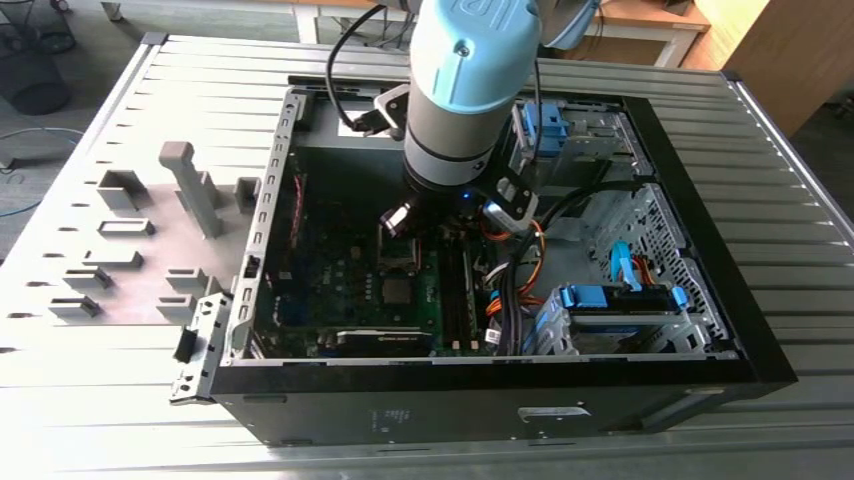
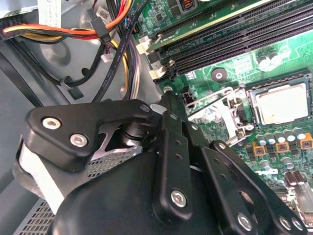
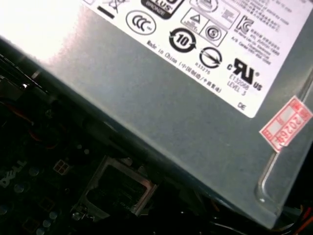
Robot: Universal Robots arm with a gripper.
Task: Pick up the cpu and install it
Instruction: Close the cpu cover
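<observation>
Slatted metal tabletop (image 1: 801, 300) carries open PC case (image 1: 467, 405); wooden furniture (image 1: 767, 50) behind. Tool (image 2: 166, 100) inside case, jaws look together, gripping nothing. Cpu (image 2: 283, 104) lies in socket (image 2: 252, 105) near tool, not touching.

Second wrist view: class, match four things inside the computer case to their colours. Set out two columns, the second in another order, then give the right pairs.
Things:
1. cpu
2. memory slots
3. cable bundle
4. circuit board

Colours:
A. green
B. orange and yellow
C. silvery-grey
D. black

Pairs: 1-C, 2-D, 3-B, 4-A
</observation>
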